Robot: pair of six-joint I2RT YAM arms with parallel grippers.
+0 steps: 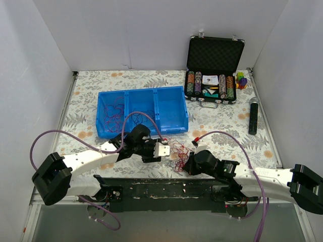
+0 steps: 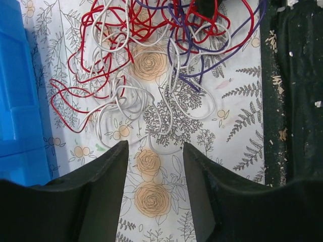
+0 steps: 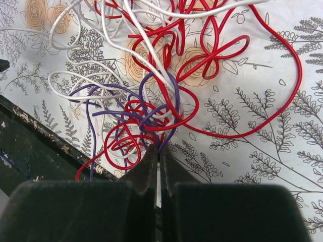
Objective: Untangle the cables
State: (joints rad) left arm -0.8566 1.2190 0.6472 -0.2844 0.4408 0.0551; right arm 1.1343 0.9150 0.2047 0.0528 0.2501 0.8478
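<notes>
The cables (image 1: 177, 153) lie as a tangle of thin red, white and purple wires on the flowered tablecloth between the two arms. My left gripper (image 1: 162, 150) is open and empty just left of the tangle. In the left wrist view its fingertips (image 2: 155, 151) frame a loop of white wire, with the rest of the cables (image 2: 151, 65) a little ahead of them. My right gripper (image 1: 187, 165) is at the tangle's near right side. In the right wrist view its jaws (image 3: 159, 148) are shut, with a purple wire of the cables (image 3: 161, 101) running in between the tips.
A blue three-part bin (image 1: 174, 118) stands behind the tangle, with red wires (image 1: 112, 110) in its left part; its wall also shows in the left wrist view (image 2: 15, 101). An open case of poker chips (image 1: 212, 85) and a black stick-shaped object (image 1: 253, 117) are at the back right. A black strip (image 1: 166, 186) runs along the near edge.
</notes>
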